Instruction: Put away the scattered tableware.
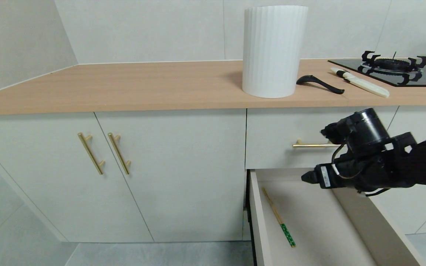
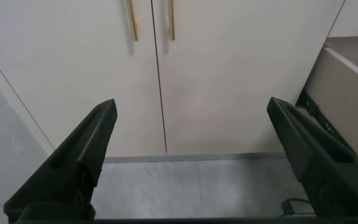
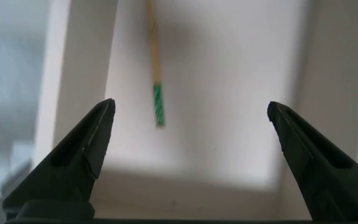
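Observation:
A pair of bamboo chopsticks [image 1: 277, 218] with green ends lies in the open drawer [image 1: 254, 207] at the lower right, near its left wall. My right gripper [image 1: 308, 178] hovers over the back of the drawer, above the chopsticks. In the right wrist view its fingers [image 3: 86, 155] stand wide apart, the gripper [image 3: 190, 107] is open with nothing in it, and the chopsticks [image 3: 155, 81] lie below. On the counter lie a black spoon [image 1: 318, 83] and a white knife [image 1: 361, 83]. My left gripper [image 2: 191, 104] is open and empty, low in front of the cabinet doors.
A tall white ribbed container [image 1: 274, 51] stands on the wooden counter [image 1: 142, 85] beside the spoon. A gas hob [image 1: 394, 68] is at the far right. Closed cabinet doors with brass handles [image 1: 91, 153] fill the left. A closed drawer with a brass handle [image 1: 311, 145] sits above the open one.

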Tool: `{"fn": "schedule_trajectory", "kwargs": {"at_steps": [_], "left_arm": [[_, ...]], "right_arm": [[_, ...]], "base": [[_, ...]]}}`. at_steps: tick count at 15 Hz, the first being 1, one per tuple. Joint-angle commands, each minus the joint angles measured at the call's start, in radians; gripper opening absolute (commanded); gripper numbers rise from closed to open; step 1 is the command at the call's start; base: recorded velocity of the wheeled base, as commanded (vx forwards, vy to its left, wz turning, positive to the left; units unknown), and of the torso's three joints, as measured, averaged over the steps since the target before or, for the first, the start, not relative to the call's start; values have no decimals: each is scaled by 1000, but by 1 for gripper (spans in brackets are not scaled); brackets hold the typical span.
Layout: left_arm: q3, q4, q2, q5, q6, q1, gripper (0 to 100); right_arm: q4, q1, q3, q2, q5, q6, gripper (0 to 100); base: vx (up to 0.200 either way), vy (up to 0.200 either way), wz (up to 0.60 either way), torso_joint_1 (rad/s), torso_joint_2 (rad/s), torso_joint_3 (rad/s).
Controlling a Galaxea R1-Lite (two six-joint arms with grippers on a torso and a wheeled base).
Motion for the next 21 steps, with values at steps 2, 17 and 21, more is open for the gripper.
{"fn": "schedule_trajectory", "kwargs": {"at_steps": [2,17,21], "left_arm": [[0,0,0,0,0,0,100],[0,0,0,0,0,0,100],[0,0,0,0,1,-1,100]], "right_arm": [[-61,-50,1,-99,1,-6,100],[-116,-96,2,-126,-1,-27,100],[-116,-99,2,-123,-1,-27,100]], "base": [[0,0,0,0,0,0],[0,0,0,44,-158,-116],[0,0,0,167,-480,-298]]}}
